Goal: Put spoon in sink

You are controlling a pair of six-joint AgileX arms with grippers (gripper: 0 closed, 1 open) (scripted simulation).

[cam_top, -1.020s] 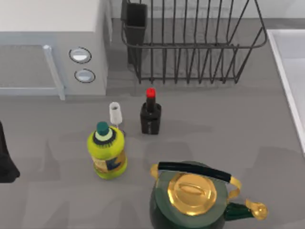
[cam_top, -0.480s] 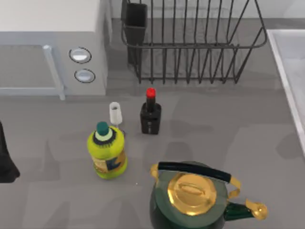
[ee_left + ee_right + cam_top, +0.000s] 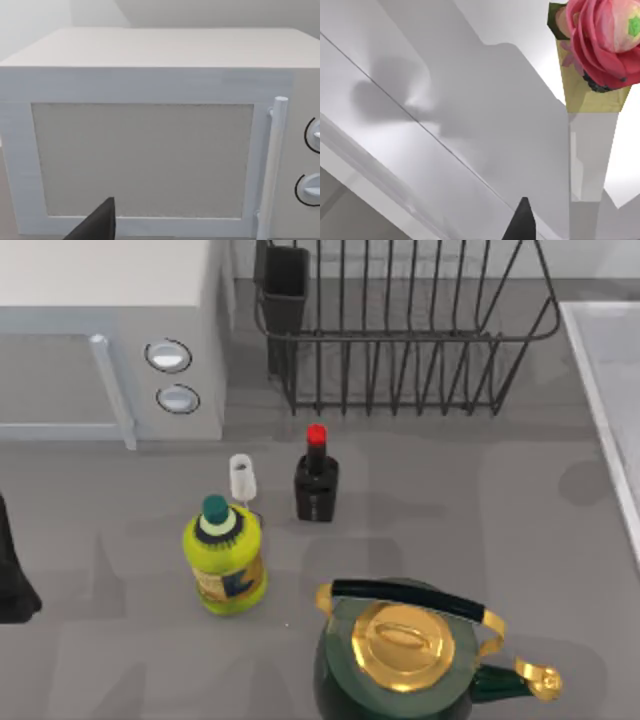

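The spoon is out of view. The sink (image 3: 618, 360), a pale grey-white basin with a raised light rim, lies along the table's right edge. In the right wrist view its smooth pale walls (image 3: 470, 100) spread close below the camera, with a soft shadow on them. A dark part of my right gripper (image 3: 522, 222) pokes in over the basin. My left arm (image 3: 10, 580) is parked at the table's left edge. A dark part of my left gripper (image 3: 97, 225) faces the microwave door.
A white microwave (image 3: 100, 350) stands back left and a black wire dish rack (image 3: 400, 330) at the back. On the counter are a black red-capped bottle (image 3: 316, 485), a small white glass (image 3: 242, 478), a yellow-green bottle (image 3: 225, 560) and a green-gold kettle (image 3: 405, 650). A vase with a pink flower (image 3: 600, 40) stands by the sink.
A soft round shadow on the counter beside the sink rim has drifted toward the back. The objects and the left arm have not moved.
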